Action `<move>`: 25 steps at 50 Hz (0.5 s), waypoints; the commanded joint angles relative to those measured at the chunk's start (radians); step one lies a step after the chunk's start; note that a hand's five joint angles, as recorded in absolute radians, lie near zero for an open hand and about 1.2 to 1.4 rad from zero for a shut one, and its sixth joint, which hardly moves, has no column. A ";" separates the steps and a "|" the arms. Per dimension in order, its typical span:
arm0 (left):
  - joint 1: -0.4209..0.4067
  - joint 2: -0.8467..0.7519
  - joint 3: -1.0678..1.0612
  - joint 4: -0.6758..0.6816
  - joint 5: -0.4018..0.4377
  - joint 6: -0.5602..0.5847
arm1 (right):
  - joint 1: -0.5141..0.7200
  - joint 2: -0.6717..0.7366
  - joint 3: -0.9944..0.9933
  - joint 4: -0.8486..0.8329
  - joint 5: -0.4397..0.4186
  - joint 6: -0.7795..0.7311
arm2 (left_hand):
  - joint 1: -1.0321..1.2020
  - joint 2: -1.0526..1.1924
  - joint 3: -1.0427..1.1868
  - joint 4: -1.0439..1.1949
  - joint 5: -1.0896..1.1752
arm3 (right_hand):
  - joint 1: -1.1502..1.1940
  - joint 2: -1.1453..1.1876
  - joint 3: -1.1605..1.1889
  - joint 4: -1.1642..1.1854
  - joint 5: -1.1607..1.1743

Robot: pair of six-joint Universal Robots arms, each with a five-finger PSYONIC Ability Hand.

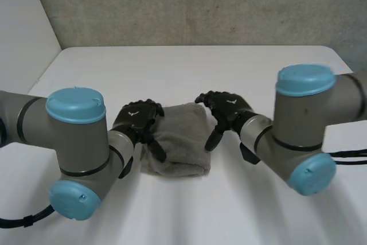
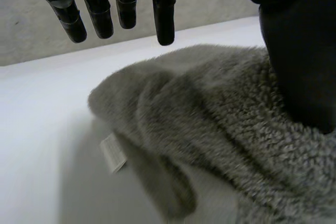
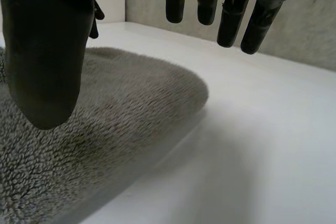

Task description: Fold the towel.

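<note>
From where I stand, the left hand (image 1: 137,119) hangs open at the towel's left edge. Its fingers (image 2: 164,14) point down, straight and a little apart, over bare table just past the cloth, and they hold nothing. Its thumb (image 2: 299,51) reaches out over the grey pile. I cannot tell whether the thumb rests on the cloth or floats just above it.

The right hand (image 1: 228,109) mirrors it at the towel's right edge. It is open too, with its fingers (image 3: 231,19) spread loosely above the table beside a rounded corner of the cloth. Its thumb (image 3: 47,51) hangs over the fleece, and nothing is pinched between thumb and fingers.

Between the two hands lies the towel (image 1: 179,142), grey and fluffy. It is already doubled into a thick, compact block with soft, rounded edges, lying flat near the middle of the table. In the left wrist view the layers gape a little along one side. A small white label (image 2: 113,153) pokes out there from under the edge, lying on the tabletop.

The left arm (image 1: 74,142) and the right arm (image 1: 304,119) bend in from either side, their blue caps nearest me. The white table (image 1: 172,73) runs back to a rough grey wall (image 1: 200,4).
</note>
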 commanded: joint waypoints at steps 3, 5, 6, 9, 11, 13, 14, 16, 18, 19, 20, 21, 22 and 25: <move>0.014 -0.024 -0.055 0.014 -0.018 0.047 | 0.074 0.184 -0.121 0.014 0.062 0.023 | -0.011 -0.009 -0.010 -0.008 -0.018 | -0.057 -0.073 -0.074 -0.078 -0.064; 0.014 -0.028 -0.060 0.017 -0.018 0.076 | 0.085 0.213 -0.141 0.024 0.076 0.019 | -0.011 -0.009 -0.010 -0.008 -0.018 | -0.057 -0.073 -0.074 -0.078 -0.064; 0.014 -0.036 -0.063 0.022 -0.018 0.108 | 0.093 0.237 -0.159 0.040 0.087 0.013 | -0.011 -0.009 -0.010 -0.008 -0.018 | -0.057 -0.073 -0.074 -0.078 -0.064; 0.019 -0.042 -0.074 0.029 -0.016 0.157 | 0.094 0.264 -0.184 0.069 0.098 -0.013 | -0.014 -0.012 -0.013 -0.011 -0.021 | -0.057 -0.073 -0.074 -0.078 -0.064; 0.022 -0.042 -0.078 0.032 -0.016 0.170 | 0.094 0.264 -0.185 0.075 0.101 -0.029 | -0.014 -0.012 -0.013 -0.011 -0.021 | -0.057 -0.073 -0.074 -0.078 -0.064; 0.022 -0.042 -0.083 0.034 -0.015 0.174 | 0.094 0.261 -0.187 0.078 0.101 -0.038 | -0.014 -0.012 -0.013 -0.011 -0.021 | -0.057 -0.073 -0.074 -0.078 -0.064; 0.025 -0.042 -0.086 0.037 -0.015 0.176 | 0.094 0.255 -0.187 0.080 0.101 -0.043 | -0.014 -0.012 -0.013 -0.011 -0.021 | -0.057 -0.073 -0.074 -0.078 -0.064; 0.025 -0.039 -0.087 0.039 -0.015 0.177 | 0.093 0.245 -0.187 0.081 0.099 -0.043 | -0.014 -0.012 -0.013 -0.011 -0.021 | -0.057 -0.073 -0.074 -0.078 -0.064; 0.025 -0.033 -0.087 0.039 -0.015 0.177 | 0.093 0.232 -0.185 0.083 0.096 -0.043 | -0.014 -0.012 -0.013 -0.011 -0.021 | -0.057 -0.073 -0.074 -0.078 -0.064; 0.025 -0.025 -0.086 0.039 -0.015 0.177 | 0.093 0.213 -0.185 0.083 0.093 -0.043 | -0.014 -0.012 -0.013 -0.011 -0.021 | -0.057 -0.073 -0.074 -0.078 -0.064; 0.024 -0.013 -0.081 0.039 -0.013 0.177 | 0.093 0.196 -0.184 0.083 0.087 -0.043 | -0.014 -0.012 -0.013 -0.011 -0.021 | -0.057 -0.073 -0.074 -0.078 -0.064; 0.024 -0.013 -0.081 0.039 -0.013 0.177 | 0.093 0.196 -0.184 0.083 0.087 -0.043 | -0.014 -0.012 -0.013 -0.011 -0.021 | -0.057 -0.073 -0.074 -0.078 -0.064; 0.024 0.005 -0.078 0.037 -0.013 0.176 | 0.093 0.177 -0.184 0.083 0.087 -0.041 | -0.014 -0.012 -0.013 -0.011 -0.021 | -0.057 -0.073 -0.074 -0.078 -0.064; 0.022 0.048 -0.072 0.036 -0.013 0.173 | 0.093 0.140 -0.185 0.084 0.087 -0.032 | -0.014 -0.012 -0.013 -0.011 -0.021 | -0.057 -0.073 -0.074 -0.078 -0.064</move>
